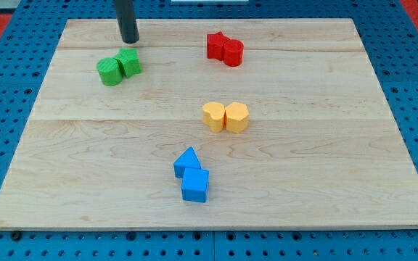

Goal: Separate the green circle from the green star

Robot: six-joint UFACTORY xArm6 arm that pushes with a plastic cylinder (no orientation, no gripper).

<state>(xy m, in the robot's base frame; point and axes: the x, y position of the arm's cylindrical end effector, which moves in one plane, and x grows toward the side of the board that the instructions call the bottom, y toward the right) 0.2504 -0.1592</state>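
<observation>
Two green blocks sit touching near the board's top left. The left one [109,72] is rounder. The right one [129,63] is blockier. The left one is the circle and the right one the star. My tip [129,40] stands just above the right green block toward the view's top, a small gap away, not touching it.
Two red blocks [225,49] touch each other at top centre. Two yellow blocks [226,116] touch at the middle. A blue triangular block [186,162] and a blue cube [195,185] touch at bottom centre. The wooden board [339,181] lies on a blue pegboard.
</observation>
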